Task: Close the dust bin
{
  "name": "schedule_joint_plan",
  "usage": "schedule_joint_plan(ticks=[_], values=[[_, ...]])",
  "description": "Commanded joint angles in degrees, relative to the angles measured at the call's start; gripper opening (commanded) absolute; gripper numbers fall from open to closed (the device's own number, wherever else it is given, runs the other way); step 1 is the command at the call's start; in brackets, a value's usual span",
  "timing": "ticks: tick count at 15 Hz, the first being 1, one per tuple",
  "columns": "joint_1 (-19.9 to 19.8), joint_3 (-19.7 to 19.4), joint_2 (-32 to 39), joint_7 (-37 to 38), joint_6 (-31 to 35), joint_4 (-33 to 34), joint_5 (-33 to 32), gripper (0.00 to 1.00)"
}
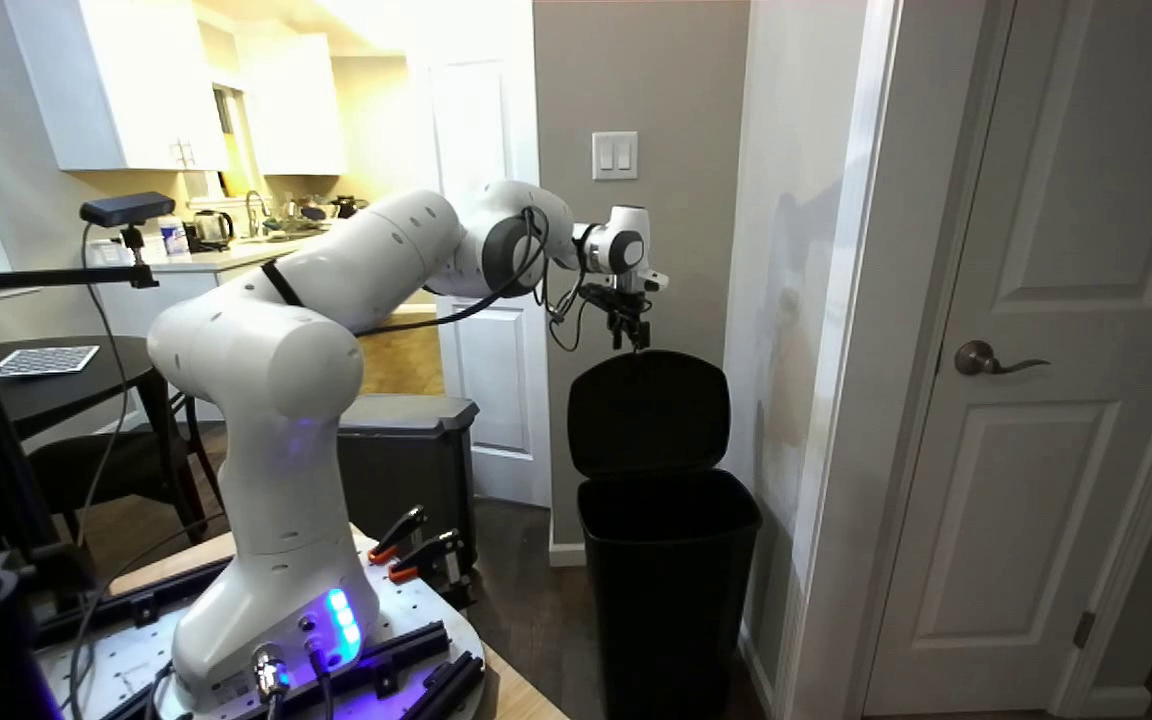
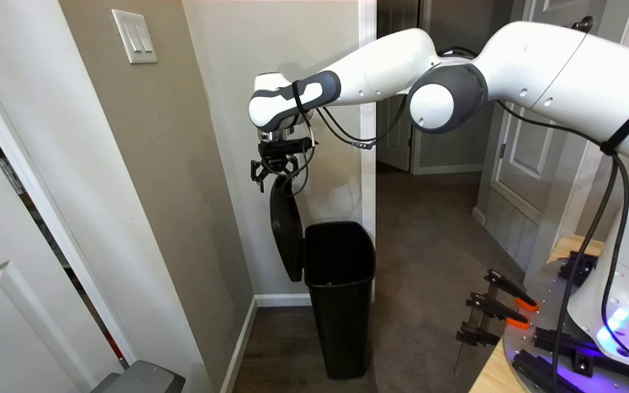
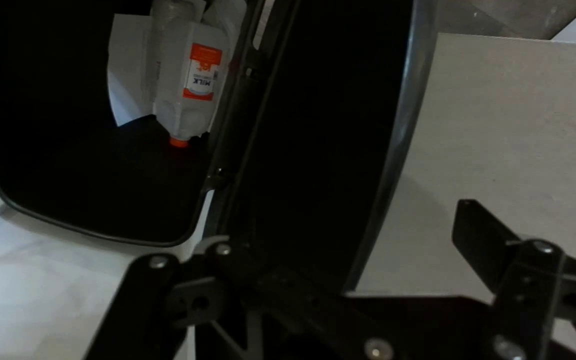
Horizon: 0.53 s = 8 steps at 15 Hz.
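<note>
The dust bin is a tall black bin, its body (image 1: pixel 671 600) (image 2: pixel 342 333) upright on the floor. Its hinged lid (image 1: pixel 648 415) (image 2: pixel 286 229) stands open, raised nearly upright on the wall side. In the wrist view the lid (image 3: pixel 338 100) shows beside the open bin mouth, whose rim (image 3: pixel 93 232) is at left. My gripper (image 1: pixel 631 338) (image 2: pixel 278 177) is at the top edge of the lid, pointing down. In the wrist view the gripper (image 3: pixel 353 245) is open, its fingers wide apart, with the lid's edge appearing between them. Whether a finger touches the lid I cannot tell.
An empty milk jug (image 3: pixel 193 80) and white packaging lie inside the bin. Walls (image 2: pixel 172 164) stand close behind and beside the bin. A grey-lidded bin (image 1: pixel 406 440) stands near the white door (image 1: pixel 491 400). Clamps (image 2: pixel 500 305) stick out from the robot's table.
</note>
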Motion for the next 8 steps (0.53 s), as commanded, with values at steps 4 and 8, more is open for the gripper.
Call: schedule_joint_plan(ticks=[4,8], values=[[2.34,-5.82,-1.37,5.27,-9.86,0.79,-4.92,1.00],[3.51,-7.66,-1.27,5.15,-16.20,1.81,-5.86,1.00]])
